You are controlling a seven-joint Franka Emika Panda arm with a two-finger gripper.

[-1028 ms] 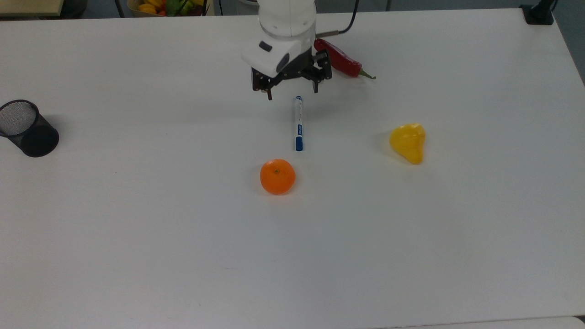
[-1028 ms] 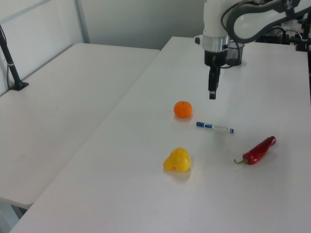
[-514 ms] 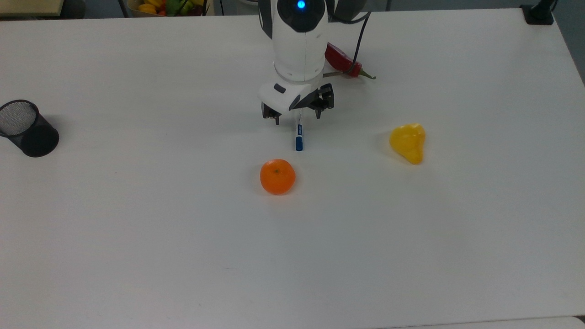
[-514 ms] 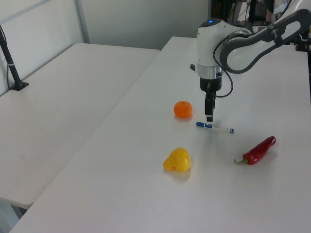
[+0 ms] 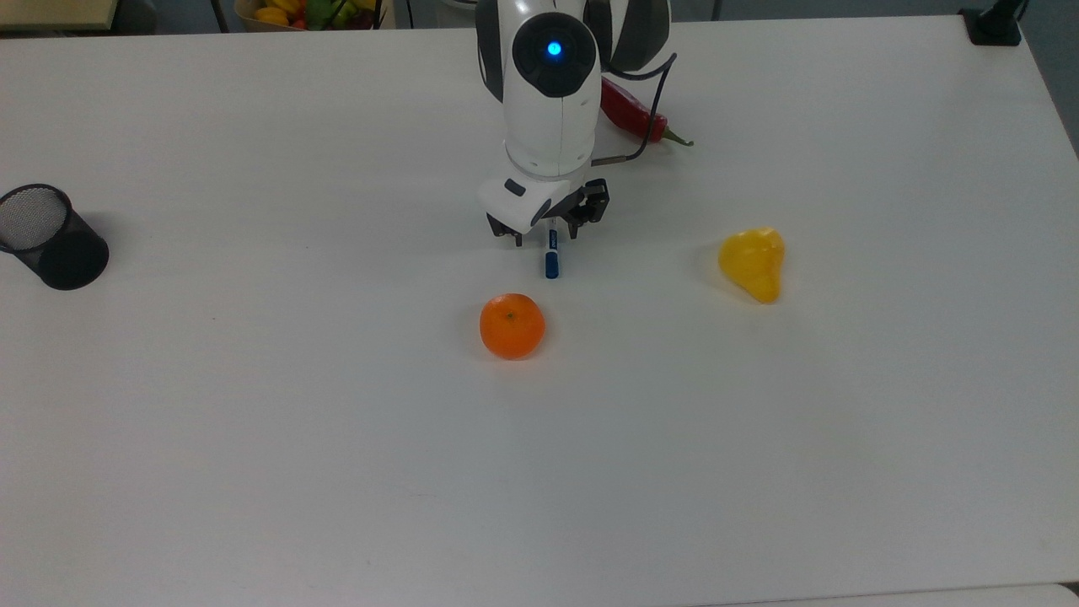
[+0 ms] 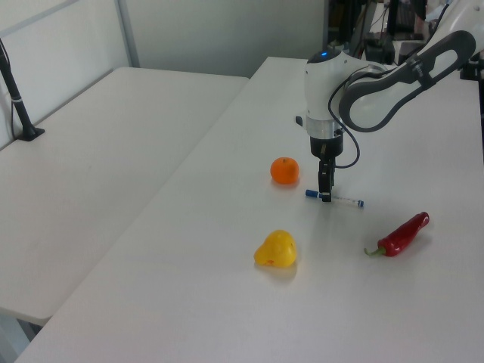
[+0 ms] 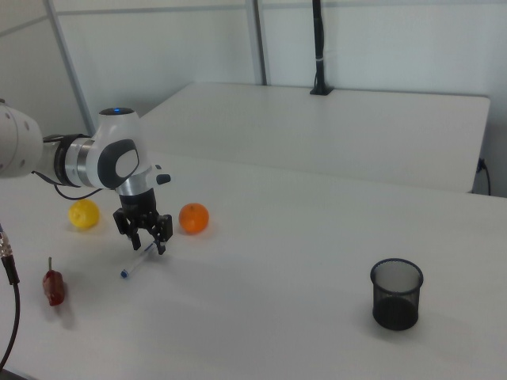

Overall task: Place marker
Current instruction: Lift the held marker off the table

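The marker (image 5: 551, 262) lies flat on the white table (image 5: 253, 421), its blue cap pointing toward the orange (image 5: 512, 325). My gripper (image 5: 545, 237) is low over the marker's middle, open, with one finger on each side of the white barrel. The arm covers the marker's far end in the top view. In the left view the gripper (image 6: 324, 193) stands upright on the marker (image 6: 345, 200). In the right view the gripper (image 7: 148, 244) is spread over the marker (image 7: 135, 265), whose near end sticks out.
A red chili (image 5: 632, 116) lies behind the arm and a yellow fruit (image 5: 753, 262) sits at the top view's right. A black mesh cup (image 5: 50, 238) stands at the top view's far left edge. A basket of fruit (image 5: 308, 12) is beyond the table.
The gripper has come almost straight down to straddle the marker's middle. The marker, orange and other things have not moved.
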